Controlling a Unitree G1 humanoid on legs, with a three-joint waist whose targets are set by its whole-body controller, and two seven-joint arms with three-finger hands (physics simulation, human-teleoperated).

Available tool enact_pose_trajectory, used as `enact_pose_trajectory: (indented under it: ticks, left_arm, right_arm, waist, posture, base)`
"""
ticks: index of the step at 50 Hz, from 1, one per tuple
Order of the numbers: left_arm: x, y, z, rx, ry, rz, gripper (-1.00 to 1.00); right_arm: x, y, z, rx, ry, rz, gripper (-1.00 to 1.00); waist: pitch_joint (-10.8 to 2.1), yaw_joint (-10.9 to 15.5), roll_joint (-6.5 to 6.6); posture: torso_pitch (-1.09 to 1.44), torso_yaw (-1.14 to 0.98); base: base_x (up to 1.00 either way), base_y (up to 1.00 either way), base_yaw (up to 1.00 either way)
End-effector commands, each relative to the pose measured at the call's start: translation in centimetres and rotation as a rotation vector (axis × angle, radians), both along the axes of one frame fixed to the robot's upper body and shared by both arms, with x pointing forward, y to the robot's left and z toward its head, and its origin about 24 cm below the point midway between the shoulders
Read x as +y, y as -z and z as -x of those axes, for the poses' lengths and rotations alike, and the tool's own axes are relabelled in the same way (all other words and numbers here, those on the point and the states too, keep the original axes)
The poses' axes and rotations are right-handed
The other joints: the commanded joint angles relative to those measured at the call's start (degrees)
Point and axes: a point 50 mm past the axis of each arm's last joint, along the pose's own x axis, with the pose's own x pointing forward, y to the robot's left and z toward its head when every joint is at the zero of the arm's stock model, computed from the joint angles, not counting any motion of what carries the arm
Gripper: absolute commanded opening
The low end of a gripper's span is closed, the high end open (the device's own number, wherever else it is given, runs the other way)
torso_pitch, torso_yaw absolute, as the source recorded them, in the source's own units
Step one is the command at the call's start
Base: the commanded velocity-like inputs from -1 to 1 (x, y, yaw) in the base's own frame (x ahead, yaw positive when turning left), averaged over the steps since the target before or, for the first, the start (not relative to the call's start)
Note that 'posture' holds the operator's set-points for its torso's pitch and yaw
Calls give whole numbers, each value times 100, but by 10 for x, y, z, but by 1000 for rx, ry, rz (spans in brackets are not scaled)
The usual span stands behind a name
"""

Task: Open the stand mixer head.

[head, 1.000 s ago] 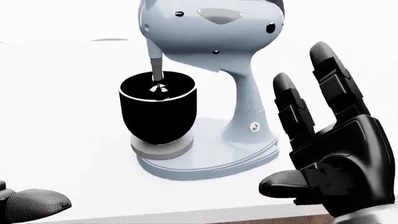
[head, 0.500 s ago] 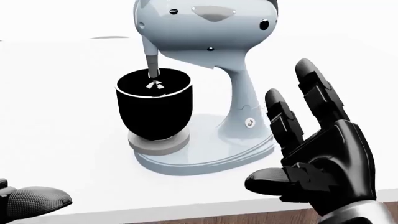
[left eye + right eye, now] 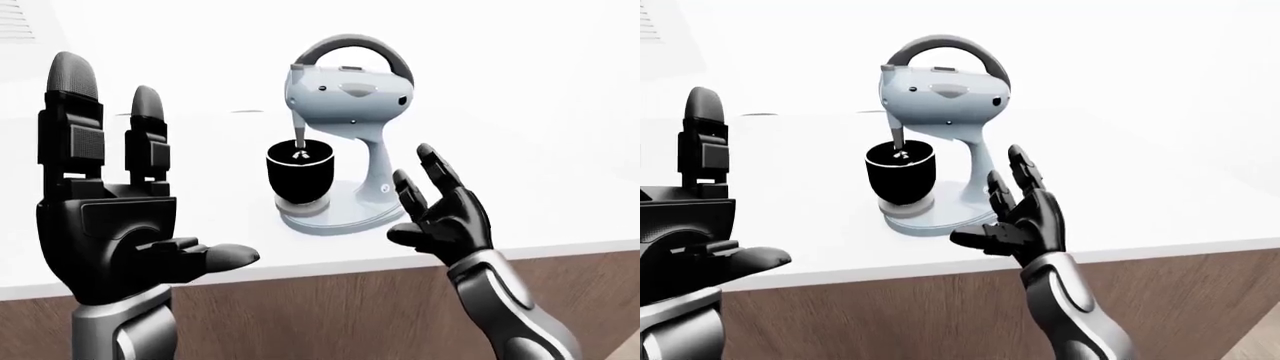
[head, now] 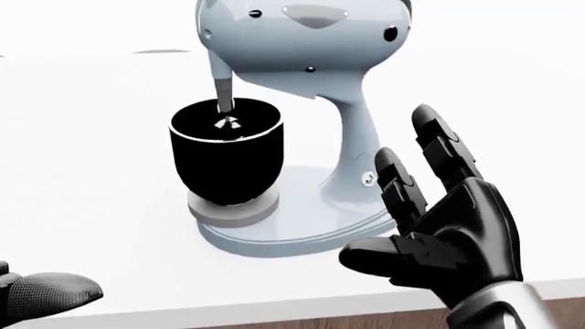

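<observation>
fingers spread and palm open, the right hand [image 4: 448, 233] hangs just beside the mixer's base on the right of the head view, holding nothing and not touching the machine. the left hand [image 3: 110, 225] is raised at the left of the left-eye view, also open and empty, fingers upright, well apart from the mixer.

the stand mixer [image 3: 345, 150] sits on the white counter [image 3: 560, 195], near its edge toward the robot. its head [image 3: 345, 86] is down, with the beater shaft [image 4: 222, 96] reaching into the black bowl [image 4: 225, 161], which rests on a round pad on the base [image 4: 302, 236]. a dark band arches over the top of the head. the neck [image 4: 352, 151] rises on the right side of the bowl, with a small knob low on it.

the head looks not yet lifted, so the step in hand seems to be the approach. to do it well, the right hand likely needs to rise from base level and get its fingers under the bowl-side end of the head, then push upward so it tilts about the neck. the base may slide on the smooth top, so pushing up, not sideways, seems wise; the free left hand could steady it.

the counter top is plain white over a wood-toned face. the room beyond is bright and featureless, with a slatted vent at the upper left of the eye views.
</observation>
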Motion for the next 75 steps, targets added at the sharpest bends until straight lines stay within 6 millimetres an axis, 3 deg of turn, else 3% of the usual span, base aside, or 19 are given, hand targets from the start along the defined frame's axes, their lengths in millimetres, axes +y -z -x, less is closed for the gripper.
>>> enact_pose_trajectory:
  ticks: [1, 50, 75]
  left_arm:
    - [-1, -7, 4, -52, 5, -5, 95]
    - [-1, -8, 4, -53, 0, -6, 95]
    - [0, -7, 4, -49, 0, -2, 95]
  right_arm:
    - [1, -11, 1, -70, -8, -4, 100]
    - [0, 16, -9, 6, 13, 84, 100]
    - [4, 11, -13, -2, 2, 80, 100]
  waist:
    - [3, 0, 8]
    - [-2, 8, 27]
    - [-8, 10, 34]
  posture:
    - [-41, 0]
    - [-41, 0]
    - [-41, 0]
  base:
    - [0, 0, 0]
    - [0, 0, 0]
    - [0, 0, 0]
